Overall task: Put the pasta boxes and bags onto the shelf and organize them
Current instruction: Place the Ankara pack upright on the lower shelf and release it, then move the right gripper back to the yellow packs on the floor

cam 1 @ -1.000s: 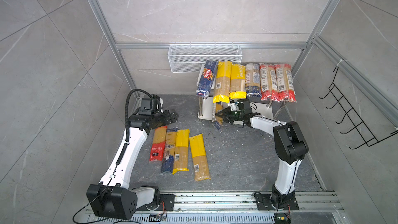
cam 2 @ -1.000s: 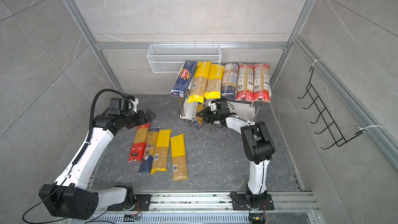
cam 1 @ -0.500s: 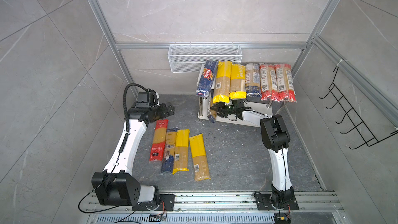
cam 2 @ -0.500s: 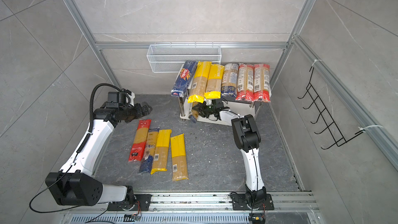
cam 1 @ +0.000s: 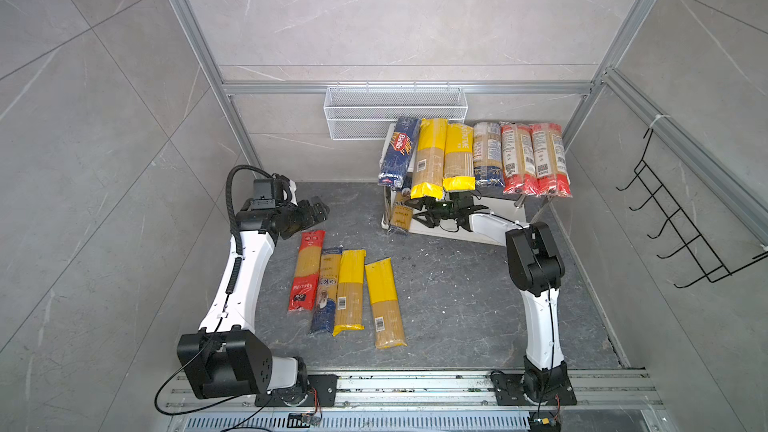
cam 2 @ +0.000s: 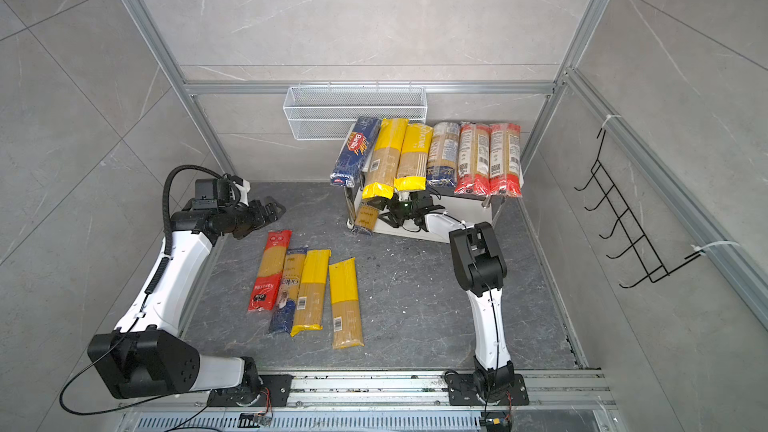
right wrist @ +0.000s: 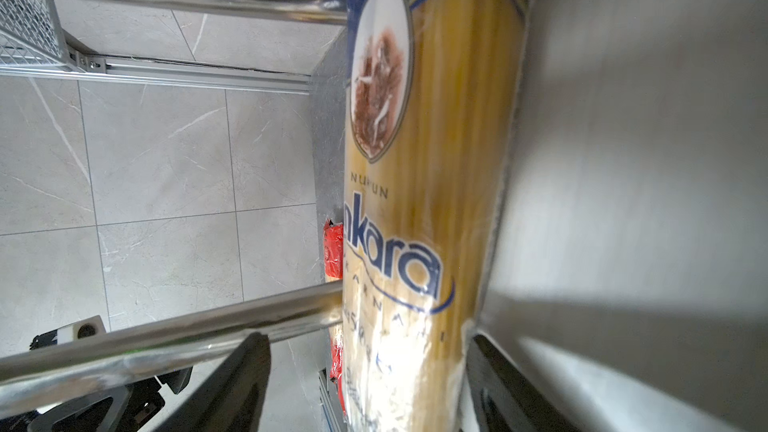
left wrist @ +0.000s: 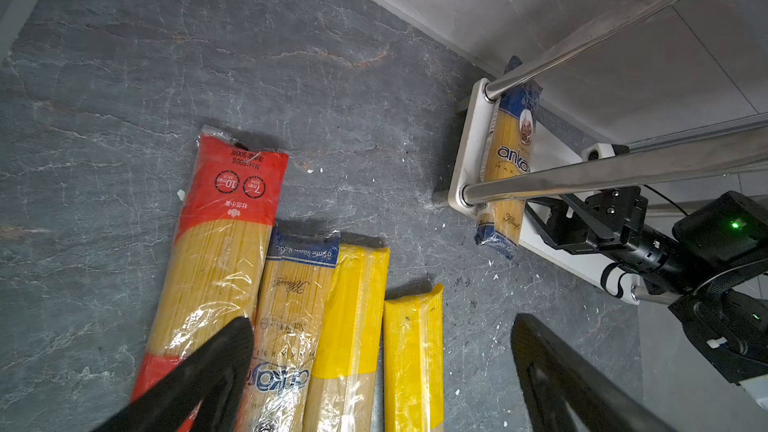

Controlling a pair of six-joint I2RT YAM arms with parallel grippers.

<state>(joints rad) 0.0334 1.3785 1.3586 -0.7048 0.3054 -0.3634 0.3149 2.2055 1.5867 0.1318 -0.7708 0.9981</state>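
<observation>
**Clerk:** Entry one, the navy-ended bag [left wrist: 507, 160]. Where is it lying?

**Checker:** It is lying on the lower board of the shelf [left wrist: 468, 135], along one short edge beside two chrome legs [left wrist: 582, 178], with its near end overhanging the front. The right end effector [right wrist: 365, 338] is standing open around that end. One finger is clear of the film, so it is gripping nothing.

**Clerk:** Appearance?

**Checker:** Clear film is showing straight yellow strands. It is carrying navy ends, a blue brand name and an oval picture.

**Clerk:** Handling?

**Checker:** I am judging it light, stiff along its length, brittle inside and slick on the film. I am advising a hold across the middle of its length. An end hold is risking droop or slip.

**Clerk:** Upper board?

**Checker:** Six packs are lying side by side: a blue box [cam 1: 399, 151], a yellow-ended pair [cam 1: 430, 155], a navy-ended pack [cam 1: 487, 153] and a red-ended pair [cam 1: 517, 160]. Most are sticking out past the front.

**Clerk:** Outstanding?

**Checker:** Four are waiting on the bench [cam 1: 449, 284], close together in a row: a red bag [cam 1: 306, 270], a navy-topped bag [cam 1: 326, 288] and two yellow-topped bags [cam 1: 351, 288]. The left end effector [left wrist: 382, 367] is hovering over the row near the red bag's end, spread wide and empty.
</observation>
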